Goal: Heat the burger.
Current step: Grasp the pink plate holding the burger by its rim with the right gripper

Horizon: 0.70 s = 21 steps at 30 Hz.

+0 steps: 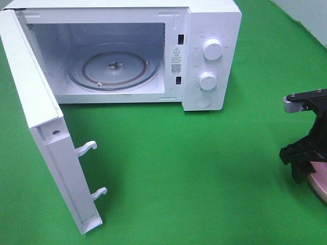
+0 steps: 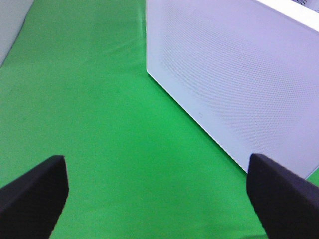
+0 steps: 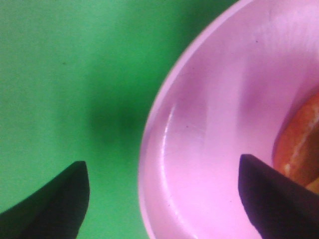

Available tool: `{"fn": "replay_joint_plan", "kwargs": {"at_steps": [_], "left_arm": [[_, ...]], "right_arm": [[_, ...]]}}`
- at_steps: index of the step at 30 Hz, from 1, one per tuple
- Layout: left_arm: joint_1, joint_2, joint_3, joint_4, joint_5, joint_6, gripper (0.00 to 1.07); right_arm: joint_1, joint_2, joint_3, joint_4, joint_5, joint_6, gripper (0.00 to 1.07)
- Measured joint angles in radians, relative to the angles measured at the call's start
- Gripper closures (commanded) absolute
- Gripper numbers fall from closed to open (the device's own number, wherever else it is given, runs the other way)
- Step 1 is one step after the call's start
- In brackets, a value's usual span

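**Burger on the pink plate, both grippers open, microwave door open**

On the high camera's view the pink plate (image 1: 319, 187) sits at about 4 o'clock, cut off by the frame edge, on the green cloth (image 1: 179, 168). The burger (image 3: 302, 143) lies on that plate. Only the right wrist camera shows it, as a sliver of glossy orange-brown bun. Too little shows to tell its facing or any long axis.

The right gripper (image 3: 162, 162) hangs over the plate's rim with its jaws spread wide, one finger above the cloth and the other above the plate just beside the bun. It grips nothing.

The microwave (image 1: 214, 15) stands at 11 to 12 o'clock. Its door (image 1: 41, 117) is swung out toward 8 o'clock, and the glass turntable (image 1: 115, 69) inside is bare. Two white knobs (image 1: 211, 49) sit one above the other on the control panel.

The left gripper (image 2: 155, 159) appears only in its own wrist view, jaws wide apart and holding nothing, above the cloth near the door's dotted outer face.
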Motion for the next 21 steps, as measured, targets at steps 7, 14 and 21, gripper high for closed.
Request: {"fn": "replay_joint_plan", "kwargs": {"at_steps": [7, 14, 21], "left_arm": [[0.0, 0.0, 0.0, 0.0, 0.0, 0.0, 0.17], [0.0, 0.0, 0.0, 0.0, 0.0, 0.0, 0.17], [0.0, 0.0, 0.0, 0.0, 0.0, 0.0, 0.17]], "right_arm": [[-0.011, 0.042, 0.0, 0.001, -0.022, 0.0, 0.3], [-0.011, 0.092, 0.001, 0.021, -0.052, -0.001, 0.31], [-0.011, 0.128, 0.001, 0.044, -0.06, -0.019, 0.31]]}}
